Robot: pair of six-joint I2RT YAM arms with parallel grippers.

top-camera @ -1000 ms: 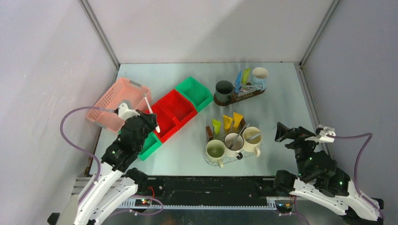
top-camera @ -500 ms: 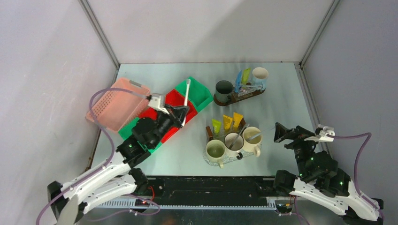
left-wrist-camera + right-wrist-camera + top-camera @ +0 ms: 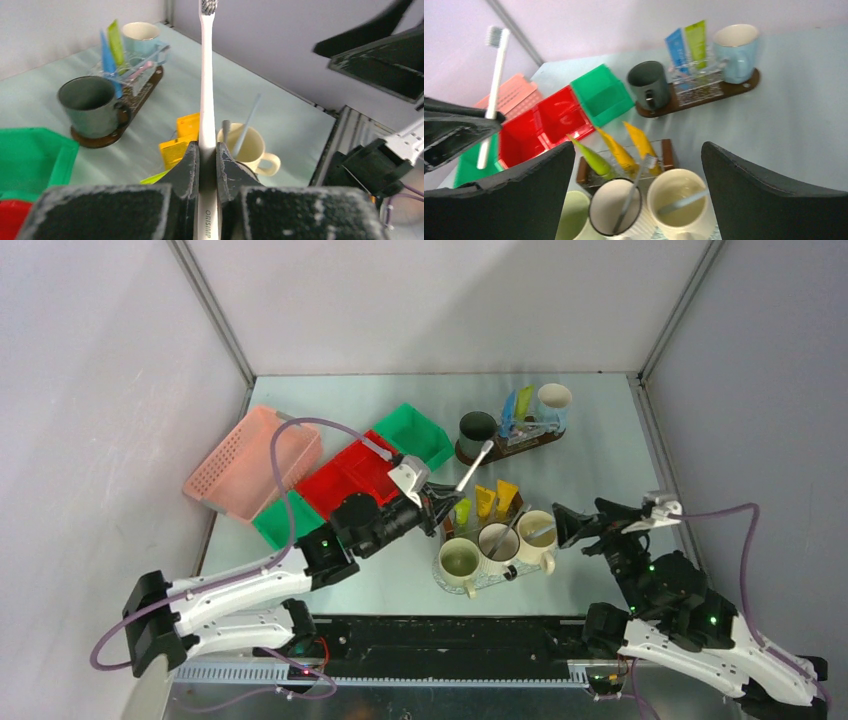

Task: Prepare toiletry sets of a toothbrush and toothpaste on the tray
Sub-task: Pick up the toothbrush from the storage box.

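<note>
Five mugs stand on the bench. Three are in a row on the near tray, around 5 o'clock from the bench's middle: a pale greenish mug, a white mug and a cream mug. The other two are on the brown far tray at 1 o'clock: a dark mug and a pale blue mug.

There are five toothpaste tubes. A green tube, a yellow tube and an orange tube lean in a rack at the 12 o'clock side of the near mugs. A blue tube and a second green tube stand between the far mugs.

Three toothbrushes are clear to see. One grey-handled brush leans in the white mug and one pale brush in the cream mug.

The third, the white toothbrush, is slim, with small lettering on its handle and grey-and-white bristles. The left gripper pinches its handle, with the head aimed toward 1 o'clock. It is held in the air just at 10 o'clock of the near rack.

The right gripper is spread wide at 3 o'clock of the cream mug, holding nothing.

Toward 9 and 10 o'clock sit two red bins, two green bins and one pink basket.
</note>
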